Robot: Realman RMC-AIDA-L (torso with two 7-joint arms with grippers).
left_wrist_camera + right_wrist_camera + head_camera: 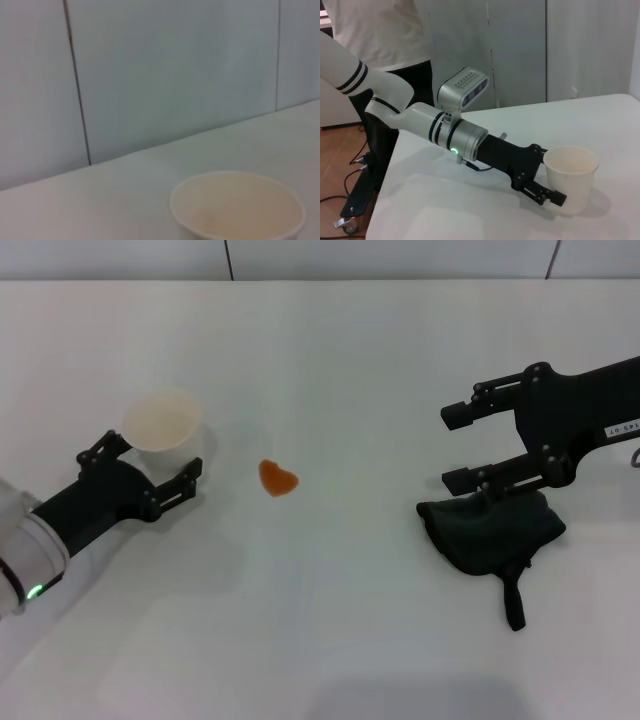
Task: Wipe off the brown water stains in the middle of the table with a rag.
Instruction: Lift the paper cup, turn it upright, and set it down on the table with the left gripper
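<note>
The brown water stain [278,478] is a small orange-brown heart-shaped blot in the middle of the white table [330,640]. The dark rag [495,528] lies bunched at the right, its strap tail [513,602] pointing toward the front. My right gripper [456,448] is open, high above the rag's far edge, with its fingers well clear of the cloth. My left gripper [155,458] is open at the left, its fingers on either side of a pale cream cup [162,420]. The stain and the rag do not show in the wrist views.
The cream cup stands upright left of the stain and also shows in the left wrist view [237,207] and the right wrist view [570,175]. A grey panelled wall [175,75] runs behind the table. A person in a white shirt [375,30] stands beyond the left arm [455,135].
</note>
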